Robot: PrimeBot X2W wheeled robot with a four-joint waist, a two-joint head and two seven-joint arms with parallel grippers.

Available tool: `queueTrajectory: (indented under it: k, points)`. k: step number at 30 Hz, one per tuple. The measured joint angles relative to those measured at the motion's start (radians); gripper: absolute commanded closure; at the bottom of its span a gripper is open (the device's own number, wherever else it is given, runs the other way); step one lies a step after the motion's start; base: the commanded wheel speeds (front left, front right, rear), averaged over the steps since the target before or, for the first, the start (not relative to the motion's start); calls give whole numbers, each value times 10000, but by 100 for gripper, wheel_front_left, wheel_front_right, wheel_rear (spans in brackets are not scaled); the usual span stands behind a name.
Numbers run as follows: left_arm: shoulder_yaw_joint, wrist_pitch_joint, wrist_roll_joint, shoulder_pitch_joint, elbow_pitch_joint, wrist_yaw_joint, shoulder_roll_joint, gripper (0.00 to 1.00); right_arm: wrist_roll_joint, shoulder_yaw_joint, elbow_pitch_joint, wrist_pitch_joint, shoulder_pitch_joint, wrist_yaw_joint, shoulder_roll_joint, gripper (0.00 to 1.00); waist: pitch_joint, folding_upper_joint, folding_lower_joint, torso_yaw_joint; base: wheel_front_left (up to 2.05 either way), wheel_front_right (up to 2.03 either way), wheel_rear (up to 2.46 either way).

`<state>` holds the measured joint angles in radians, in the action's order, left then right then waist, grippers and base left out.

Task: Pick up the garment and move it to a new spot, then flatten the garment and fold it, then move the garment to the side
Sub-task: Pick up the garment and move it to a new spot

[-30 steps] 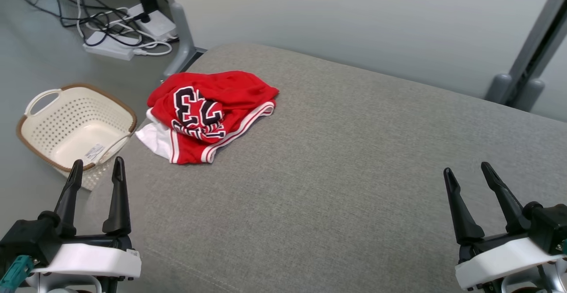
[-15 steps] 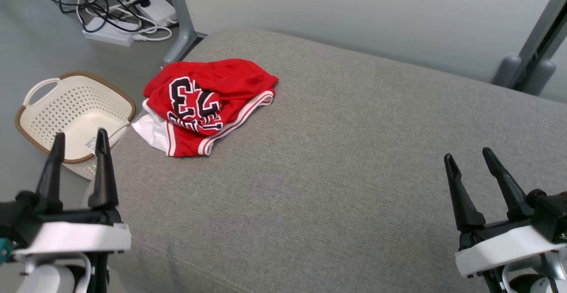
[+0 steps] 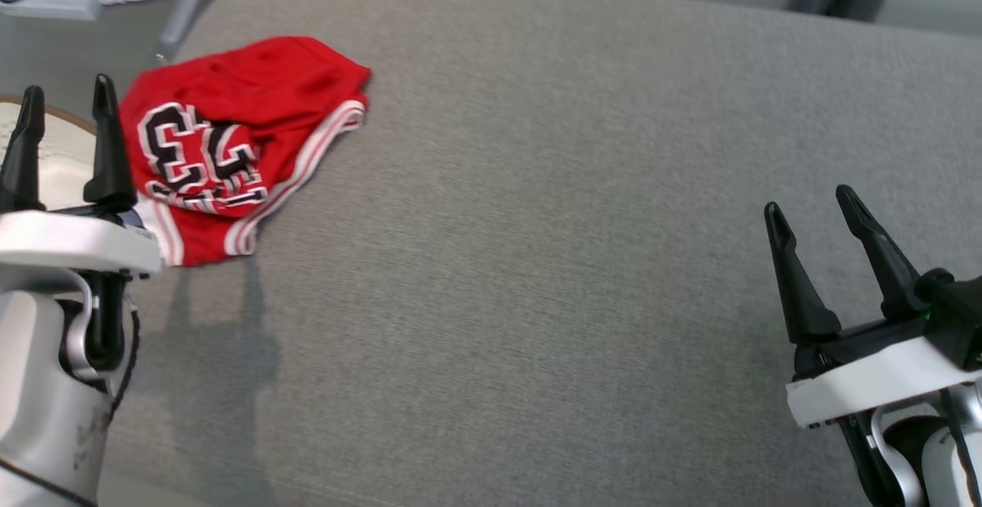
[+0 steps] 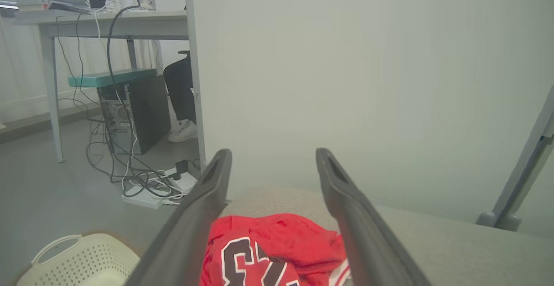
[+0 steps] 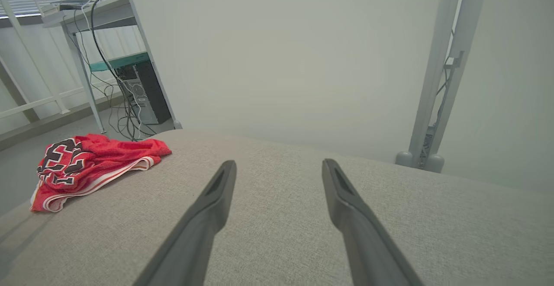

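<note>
Since the crumpled red jersey point(image 3: 253, 108) sits at the grey cushion's point(image 3: 537, 185) far-left corner, right ahead of the wide-open, empty left gripper point(image 3: 65, 93), that arm's the obvious pick, with the equally open, empty right gripper point(image 3: 805, 199) well off.

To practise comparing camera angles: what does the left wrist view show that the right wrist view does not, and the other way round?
Left wrist view: the left gripper, open, framing the red sports garment between its fingers; a white perforated basket, a power strip with cables, a person's leg beside the desk.
Right wrist view: the right gripper, open over bare grey cushion, the garment lying whole, off to one side.
Both: garment, cushion, computer tower, grey post.
</note>
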<state>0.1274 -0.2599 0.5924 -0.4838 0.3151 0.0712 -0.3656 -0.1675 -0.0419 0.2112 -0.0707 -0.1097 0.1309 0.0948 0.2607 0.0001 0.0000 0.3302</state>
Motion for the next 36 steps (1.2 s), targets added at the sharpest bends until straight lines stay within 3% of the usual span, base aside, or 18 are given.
queueTrajectory:
  k: [4, 9, 17, 19, 20, 29, 32, 36]
  points:
    - [-40, 2, 257, -1169, 2587, -606, 15, 0, 12, -117, -19, 23, -312, 0, 29, 0, 617, 0, 1, -507, 0, 0, 0]
    - [-82, 500, 594, -2155, 5509, -1064, 23, 0, 15, -221, -63, 100, -598, 0, 46, 0, 1318, 0, 1, -1095, 0, 0, 0]
    - [-215, 1164, 1244, -3027, 8205, -1599, 343, 0, 36, -278, -199, 272, -804, 0, 111, 0, 2078, 0, 0, -1685, 0, 0, 0]
    - [-186, 1210, 1287, -3196, 8512, -1716, 359, 100, 73, -326, -238, 274, -809, 0, 113, 0, 2108, 0, 0, -1715, 0, 0, 0]
    - [-174, 1133, 1289, -3256, 8619, -1764, 341, 100, 90, -353, -257, 274, -827, 0, 111, 0, 2094, 0, 0, -1717, 0, 0, 0]
    - [-366, 25, 1110, -3522, 8289, -1881, -232, 100, 54, -384, -504, 447, -825, 0, 104, 0, 1539, 0, 0, -1680, 0, 0, 0]
    - [-815, 19, 525, -3379, 6729, -1521, -663, 100, 8, -376, -610, 541, -679, 0, 86, 0, 1185, 0, 0, -1665, 0, 0, 0]
    - [-1889, 4, -497, -1892, 3714, -920, -562, 100, -96, -366, -809, 713, -442, 0, -8, 0, 507, 0, 0, -1661, 0, 0, 0]
